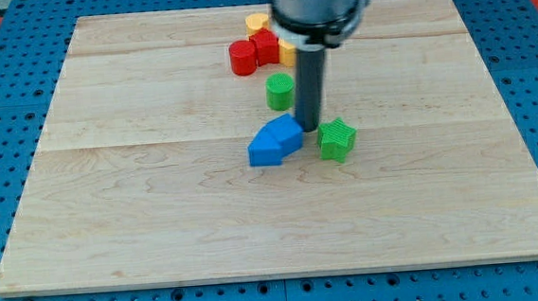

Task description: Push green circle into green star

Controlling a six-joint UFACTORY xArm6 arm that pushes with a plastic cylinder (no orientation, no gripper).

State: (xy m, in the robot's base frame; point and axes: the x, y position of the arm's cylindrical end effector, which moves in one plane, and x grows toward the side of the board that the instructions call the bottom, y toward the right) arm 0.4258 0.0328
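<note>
Tip [310, 129] between green circle [280, 91], green star [338, 139]

The arm's housing [319, 5] is cut off at the view's top and hides part of 1 yellow block [287, 51]

I see the green circle [280, 91], a short upright cylinder, resting flat on the worktop [158, 196] a little right of centre and towards the far side. The green star [338, 139], a ridged block, lies flat nearer and to the right of it, clearly apart from the circle.
</note>
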